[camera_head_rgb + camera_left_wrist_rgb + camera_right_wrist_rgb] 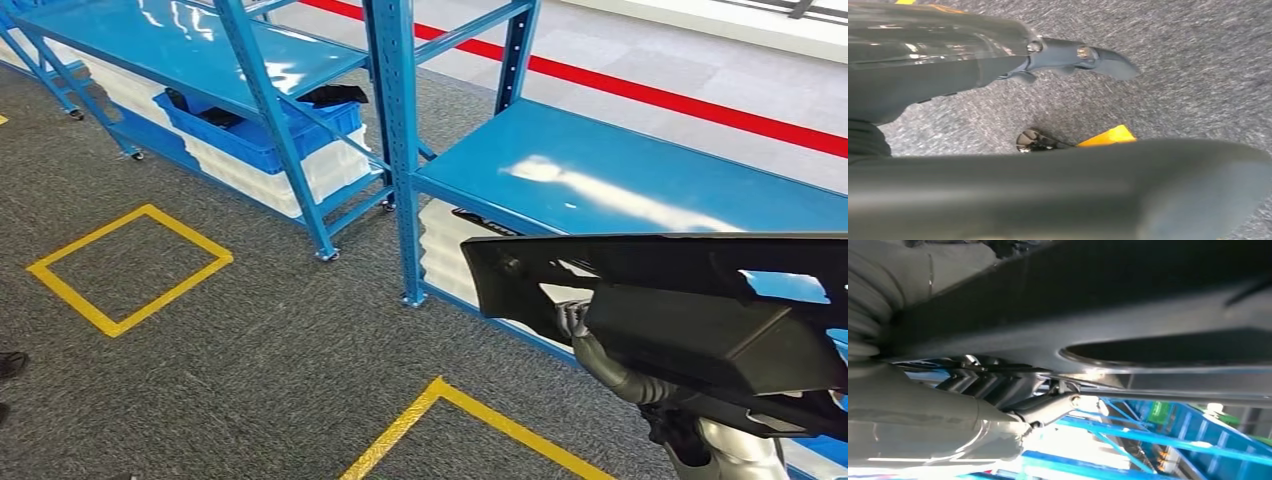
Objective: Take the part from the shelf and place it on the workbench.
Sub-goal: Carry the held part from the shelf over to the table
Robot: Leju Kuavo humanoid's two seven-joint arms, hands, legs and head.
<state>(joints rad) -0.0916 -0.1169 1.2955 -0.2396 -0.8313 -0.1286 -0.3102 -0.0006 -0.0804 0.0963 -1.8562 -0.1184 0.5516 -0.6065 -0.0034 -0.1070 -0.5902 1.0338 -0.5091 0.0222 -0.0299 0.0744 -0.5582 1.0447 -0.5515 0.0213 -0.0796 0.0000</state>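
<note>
One black part (680,290), three blue shelf racks (400,150), one blue bin (255,135), two yellow floor squares (130,265), one red floor stripe (680,100).

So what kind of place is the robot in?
Probably a factory or warehouse floor: blue metal shelves hold a blue bin, and yellow squares and a red line mark the floor.

Right hand (610,345) gripping; left hand (1083,57) hanging, uncurled.
</note>
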